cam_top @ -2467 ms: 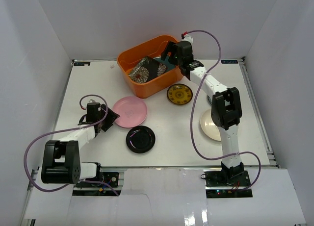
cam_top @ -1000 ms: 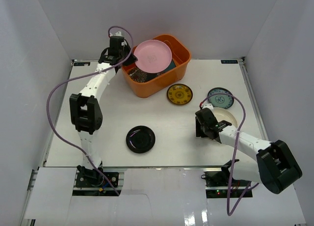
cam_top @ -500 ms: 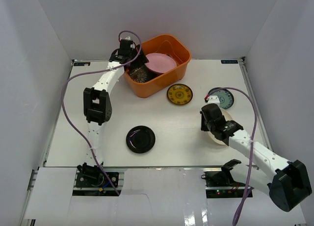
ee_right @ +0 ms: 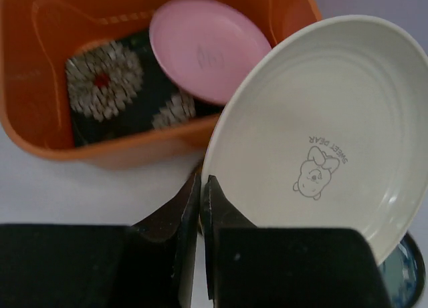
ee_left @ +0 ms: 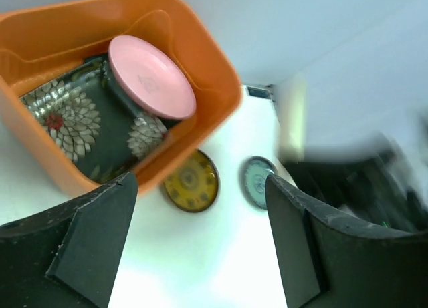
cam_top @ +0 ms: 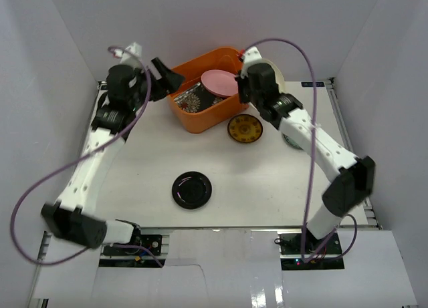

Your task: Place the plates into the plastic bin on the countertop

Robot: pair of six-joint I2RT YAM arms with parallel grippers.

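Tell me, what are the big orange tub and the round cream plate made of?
The orange rectangular tub looks like moulded plastic: rounded corners, dull sheen. The round cream plate looks like glazed ceramic, maybe melamine: glossy, with a printed cartoon.

White countertop [cam_top: 147, 154], bearing orange bin [cam_top: 208, 118], yellow plate [cam_top: 245, 129], black plate [cam_top: 192, 190], teal-patterned plate [ee_left: 257, 181]

Orange bin [ee_left: 208, 62], two o'clock: pink plate [ee_left: 150, 77] is propped on flowered black plate [ee_left: 70, 121]. Yellow plate [ee_left: 190, 181] and teal-patterned plate [ee_left: 257, 181] are laid on countertop [ee_left: 200, 261], bin's five o'clock.
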